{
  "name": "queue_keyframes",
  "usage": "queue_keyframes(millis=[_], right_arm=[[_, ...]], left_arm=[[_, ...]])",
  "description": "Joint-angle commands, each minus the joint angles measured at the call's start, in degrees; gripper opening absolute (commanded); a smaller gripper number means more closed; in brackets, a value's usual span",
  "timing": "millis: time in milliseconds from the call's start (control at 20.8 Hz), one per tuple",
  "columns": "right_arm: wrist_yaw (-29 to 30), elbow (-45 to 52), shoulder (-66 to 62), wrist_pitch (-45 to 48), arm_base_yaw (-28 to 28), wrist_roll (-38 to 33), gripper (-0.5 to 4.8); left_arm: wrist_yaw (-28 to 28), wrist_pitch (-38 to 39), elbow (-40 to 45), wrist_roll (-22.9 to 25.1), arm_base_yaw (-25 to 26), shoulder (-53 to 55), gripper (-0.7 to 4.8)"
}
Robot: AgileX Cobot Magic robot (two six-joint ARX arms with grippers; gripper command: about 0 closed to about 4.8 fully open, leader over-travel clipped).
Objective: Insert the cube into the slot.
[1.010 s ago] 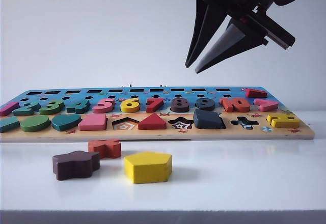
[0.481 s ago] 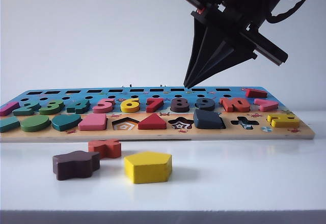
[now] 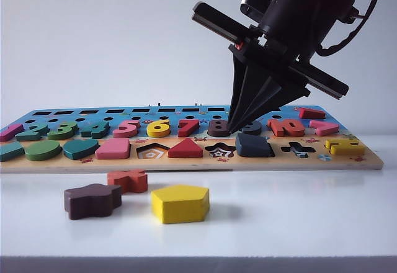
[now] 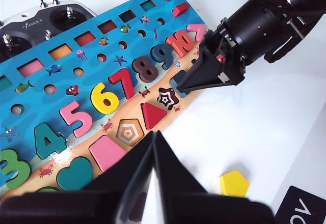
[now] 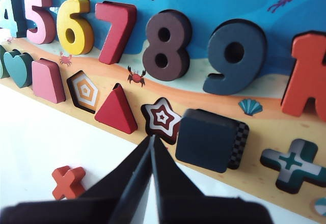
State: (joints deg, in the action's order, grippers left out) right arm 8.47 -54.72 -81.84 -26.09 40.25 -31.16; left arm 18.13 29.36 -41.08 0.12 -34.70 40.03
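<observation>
Right gripper [image 3: 234,129] lowered, closed, cube [image 5: 206,139] beside fingers [image 5: 151,155]

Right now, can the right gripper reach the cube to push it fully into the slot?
Probably yes. The right gripper, shut, hangs just beside the cube, which sits askew over the slot; nothing stands between them.

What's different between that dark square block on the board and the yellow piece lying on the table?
The cube is dark navy-grey and square; the yellow pentagon is bright and five-sided. The cube sits on the board, skewed over its checkerboard slot; the pentagon lies loose on the white table, its recess empty. Both are flat blocks.
</observation>
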Motion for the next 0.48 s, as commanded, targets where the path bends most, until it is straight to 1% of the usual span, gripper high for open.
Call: queue_keyframes(millis=[48,481], right_arm=[[-1.0,-0.2,0.0,0.8,0.1,-0.1,-0.08],[-1.0,-0.2,0.0,1.8,0.1,-0.2,-0.08]], left_arm=[[0.3,-1.0,0.0,-0.2,-0.1,0.0,0.17],[0.3,-1.4,0.4,-0.2,-0.1,1.5,0.17]])
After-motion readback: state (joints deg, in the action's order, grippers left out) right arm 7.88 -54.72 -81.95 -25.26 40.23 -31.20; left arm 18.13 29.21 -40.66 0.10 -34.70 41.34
